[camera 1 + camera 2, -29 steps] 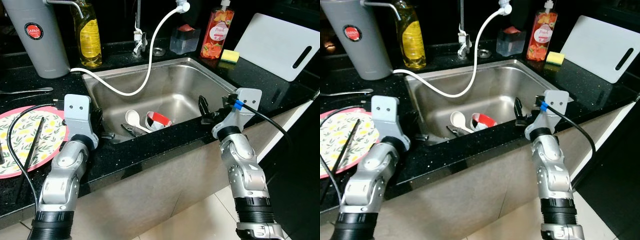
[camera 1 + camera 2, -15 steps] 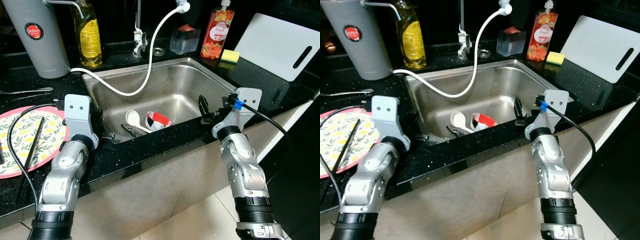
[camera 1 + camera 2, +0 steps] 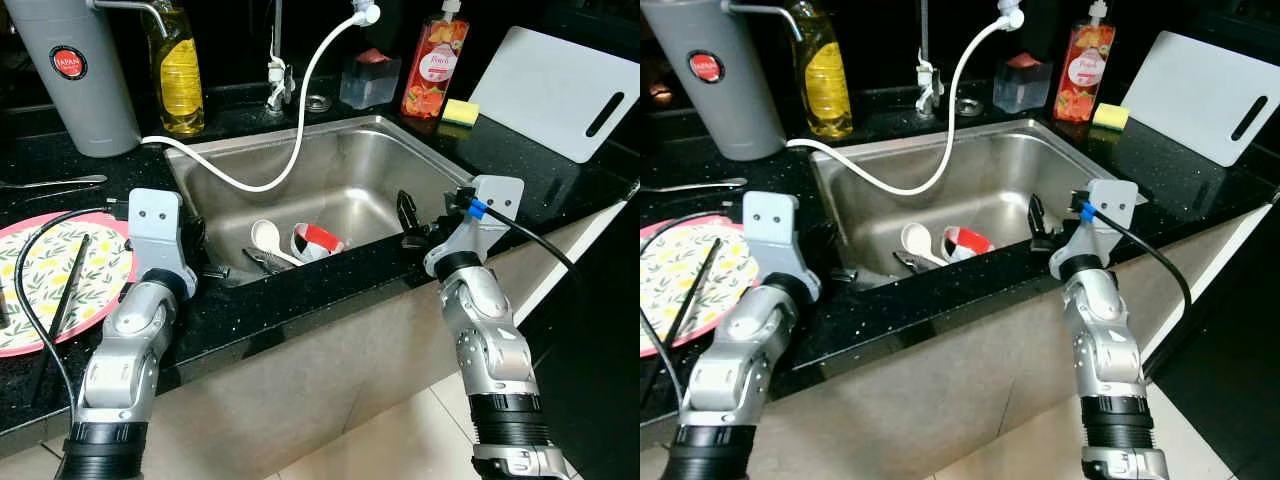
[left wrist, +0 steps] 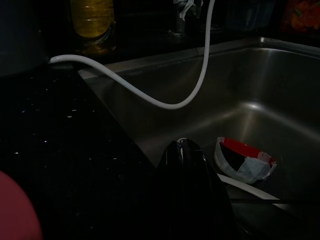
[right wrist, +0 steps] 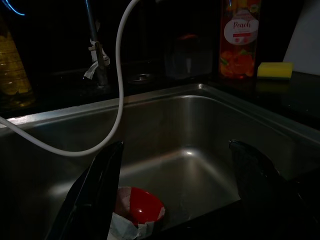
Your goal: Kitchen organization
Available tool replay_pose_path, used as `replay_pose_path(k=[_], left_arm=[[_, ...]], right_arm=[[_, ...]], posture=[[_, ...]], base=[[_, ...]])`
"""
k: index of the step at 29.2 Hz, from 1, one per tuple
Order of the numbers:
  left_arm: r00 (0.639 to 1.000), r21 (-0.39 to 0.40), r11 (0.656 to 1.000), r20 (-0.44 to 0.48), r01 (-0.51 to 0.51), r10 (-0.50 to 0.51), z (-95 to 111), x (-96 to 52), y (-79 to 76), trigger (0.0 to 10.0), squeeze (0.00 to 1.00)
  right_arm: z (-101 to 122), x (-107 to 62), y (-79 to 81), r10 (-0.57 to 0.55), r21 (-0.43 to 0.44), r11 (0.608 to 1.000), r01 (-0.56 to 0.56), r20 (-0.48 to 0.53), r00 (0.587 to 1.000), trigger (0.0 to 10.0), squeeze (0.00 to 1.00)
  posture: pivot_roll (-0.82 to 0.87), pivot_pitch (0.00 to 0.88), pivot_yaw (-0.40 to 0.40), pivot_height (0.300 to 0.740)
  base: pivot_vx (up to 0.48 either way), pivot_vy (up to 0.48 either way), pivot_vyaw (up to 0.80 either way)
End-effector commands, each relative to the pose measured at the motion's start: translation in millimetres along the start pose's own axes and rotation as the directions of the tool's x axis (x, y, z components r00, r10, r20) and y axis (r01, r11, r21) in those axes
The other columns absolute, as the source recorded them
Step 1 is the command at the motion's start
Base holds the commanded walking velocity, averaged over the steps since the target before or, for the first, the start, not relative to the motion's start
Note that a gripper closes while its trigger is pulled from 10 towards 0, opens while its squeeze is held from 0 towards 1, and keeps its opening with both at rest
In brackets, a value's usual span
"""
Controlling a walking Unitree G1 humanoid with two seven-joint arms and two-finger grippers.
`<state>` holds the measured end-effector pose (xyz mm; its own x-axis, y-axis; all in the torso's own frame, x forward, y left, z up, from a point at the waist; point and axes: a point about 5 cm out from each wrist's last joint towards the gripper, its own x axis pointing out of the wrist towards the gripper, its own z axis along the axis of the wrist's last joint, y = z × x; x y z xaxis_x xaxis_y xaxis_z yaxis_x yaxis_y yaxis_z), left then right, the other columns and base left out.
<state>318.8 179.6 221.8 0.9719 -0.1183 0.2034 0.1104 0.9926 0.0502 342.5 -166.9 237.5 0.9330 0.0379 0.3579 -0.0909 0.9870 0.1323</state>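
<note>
A red and white bowl (image 3: 318, 241) lies tipped in the steel sink (image 3: 360, 165), beside a white spoon (image 3: 266, 236) and some dark cutlery (image 3: 258, 262). My left gripper (image 4: 182, 148) hovers at the sink's front left corner, its fingers shut with nothing in them. Over the sink's front right rim my right gripper (image 5: 176, 146) stands open, and the bowl (image 5: 137, 207) sits below and ahead of it. On the left counter a pink floral plate (image 3: 40, 280) carries a dark chopstick (image 3: 68, 285).
A white hose (image 3: 290, 130) loops from the tap (image 3: 277, 80) into the sink. Behind stand a grey flask (image 3: 75, 70), an oil bottle (image 3: 175, 70), a clear container (image 3: 368, 78), peach soap (image 3: 428, 70) and a yellow sponge (image 3: 460, 110). A white cutting board (image 3: 560, 90) lies at right.
</note>
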Motion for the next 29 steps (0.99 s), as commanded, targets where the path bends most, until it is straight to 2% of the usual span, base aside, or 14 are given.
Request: replay_pose_path(k=[1,29], left_arm=[[1.0,-0.01,1.0,-0.03,0.005,-0.005,-6.5,0.1,0.2,10.0,0.0],[1.0,-0.011,1.0,-0.023,0.0,0.0,-4.9,0.2,-0.2,10.0,0.0]], right_arm=[[2.0,0.2,-5.0,-0.019,0.003,1.0,0.019,0.008,1.0,10.0,0.0],[3.6,1.5,-3.7,-0.015,0.007,1.0,0.015,0.012,1.0,10.0,0.0]], posture=[[-0.08,0.113,-0.021,0.74],[-0.08,0.117,-0.025,0.74]], base=[[0.0,0.0,0.0],[0.0,0.0,0.0]])
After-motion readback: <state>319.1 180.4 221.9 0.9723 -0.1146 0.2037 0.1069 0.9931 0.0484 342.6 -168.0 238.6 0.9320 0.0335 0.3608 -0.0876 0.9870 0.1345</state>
